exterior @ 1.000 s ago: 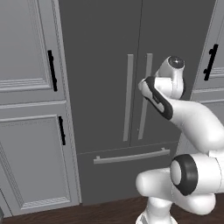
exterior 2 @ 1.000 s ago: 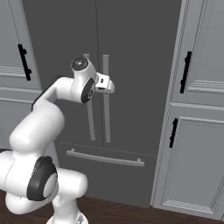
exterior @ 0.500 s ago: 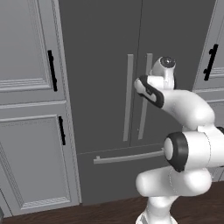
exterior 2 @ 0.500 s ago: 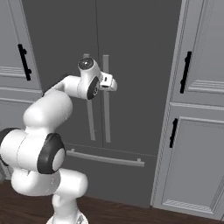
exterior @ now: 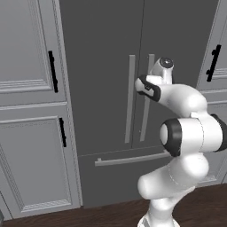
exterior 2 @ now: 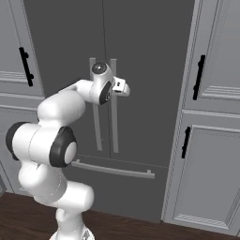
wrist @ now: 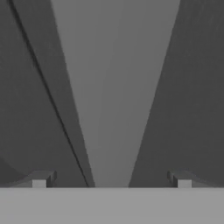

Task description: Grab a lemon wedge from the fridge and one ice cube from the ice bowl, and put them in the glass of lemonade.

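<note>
The fridge [exterior: 102, 66] stands in front of me with both dark-grey doors shut. Its two long light-grey bar handles [exterior: 130, 97] run side by side down the middle. My gripper [exterior 2: 123, 88] is held up against the right door's handle [exterior 2: 114, 126], at its upper part. In the hand view the gripper [wrist: 111, 181] is open, and that handle [wrist: 116, 87] runs up between its two fingertips [wrist: 41, 180], close ahead. Nothing is held. The lemon wedge, the ice bowl and the glass of lemonade are out of view.
Light-grey panelled cabinets with black handles flank the fridge on the left [exterior: 31, 133] and on the right [exterior 2: 211, 140]. A horizontal bar [exterior 2: 112, 169] crosses the fridge's bottom drawer. Dark wood floor [exterior: 102, 217] lies below.
The arm has stretched forward and the hand has moved in toward the right door's handle. The gripper has stayed open. The fridge doors have not moved.
</note>
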{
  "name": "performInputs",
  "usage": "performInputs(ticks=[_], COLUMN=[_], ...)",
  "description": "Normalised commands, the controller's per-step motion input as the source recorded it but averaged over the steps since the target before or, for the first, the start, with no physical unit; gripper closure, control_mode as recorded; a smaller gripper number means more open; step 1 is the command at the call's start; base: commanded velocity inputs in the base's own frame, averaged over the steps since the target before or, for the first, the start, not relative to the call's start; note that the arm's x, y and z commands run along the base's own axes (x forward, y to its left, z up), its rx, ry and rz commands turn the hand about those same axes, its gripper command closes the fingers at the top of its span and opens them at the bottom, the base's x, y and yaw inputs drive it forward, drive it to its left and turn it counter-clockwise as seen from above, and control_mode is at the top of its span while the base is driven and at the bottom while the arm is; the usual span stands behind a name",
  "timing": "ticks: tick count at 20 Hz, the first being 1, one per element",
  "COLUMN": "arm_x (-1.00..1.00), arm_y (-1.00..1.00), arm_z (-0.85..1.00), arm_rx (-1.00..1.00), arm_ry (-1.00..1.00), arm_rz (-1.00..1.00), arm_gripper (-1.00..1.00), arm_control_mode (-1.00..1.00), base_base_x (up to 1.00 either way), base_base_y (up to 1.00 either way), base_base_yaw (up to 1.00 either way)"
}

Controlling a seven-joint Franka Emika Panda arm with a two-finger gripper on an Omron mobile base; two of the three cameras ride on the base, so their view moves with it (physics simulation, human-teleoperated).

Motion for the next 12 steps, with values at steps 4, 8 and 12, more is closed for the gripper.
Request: performInputs(ticks=[4, 8, 12], arm_x=[0.50, 0.39, 0.29], arm_y=[-0.06, -0.01, 0.00], arm_z=[-0.24, -0.19, -0.31], arm_rx=[0.00, 0.00, 0.00], arm_ry=[0.00, 0.00, -0.02], arm_rz=[0.00, 0.00, 0.00], arm_gripper=[-1.00, -1.00, -1.00], arm_control_mode=[-1.00, -1.00, -1.00], base_base_x=[0.00, 0.00, 0.00], base_base_y=[0.00, 0.00, 0.00], base_base_yaw=[0.00, 0.00, 0.00])
